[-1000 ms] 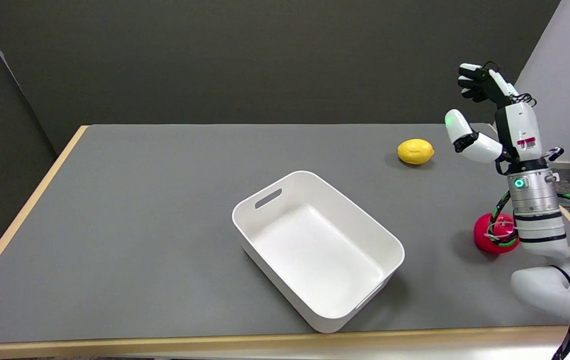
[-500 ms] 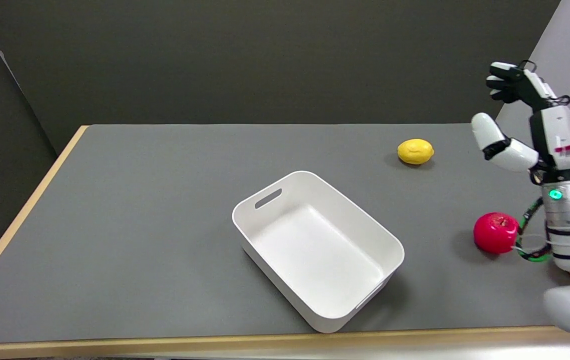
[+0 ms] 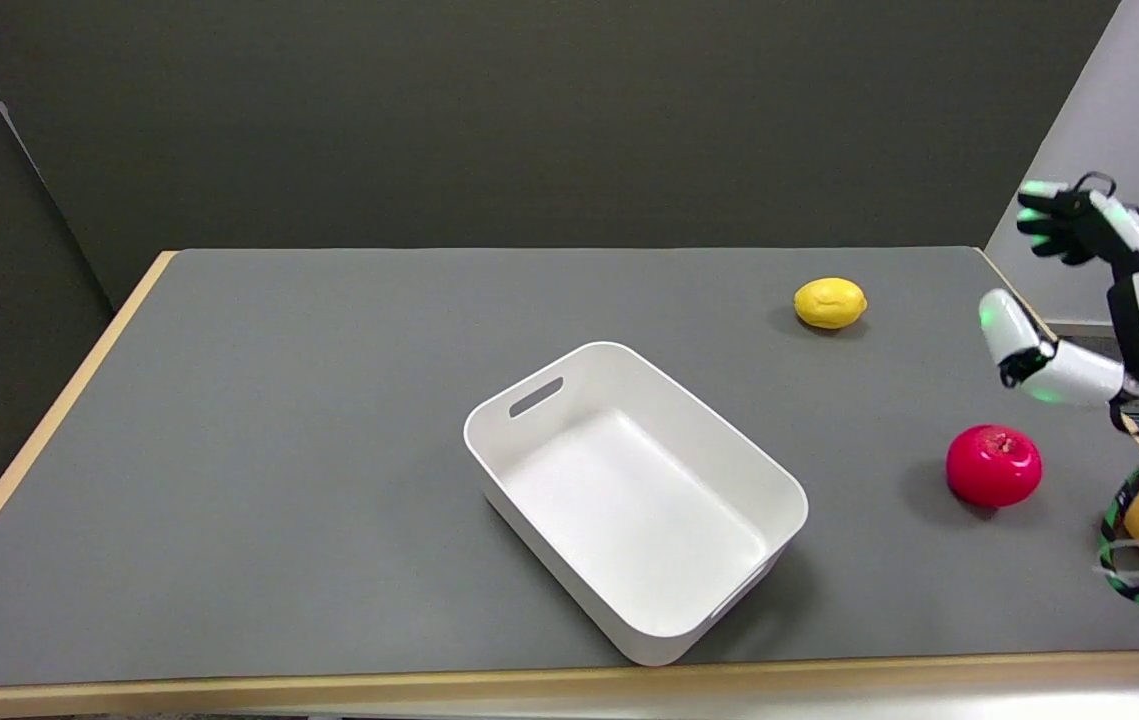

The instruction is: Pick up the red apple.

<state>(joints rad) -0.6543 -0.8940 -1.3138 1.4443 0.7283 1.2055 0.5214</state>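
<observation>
My hand (image 3: 1094, 290) hangs spread and empty at the frame's right edge, above the apple (image 3: 993, 465) on the tabletop (image 3: 329, 420)

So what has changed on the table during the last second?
The right hand moved toward the picture's right edge and a little lower, uncovering the red apple; it holds nothing, fingers apart. The apple, lemon and white bin stayed where they were.

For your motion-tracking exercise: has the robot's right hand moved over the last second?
Yes. The right hand has shifted rightward and lower, away from the lemon, which stayed put.
</observation>
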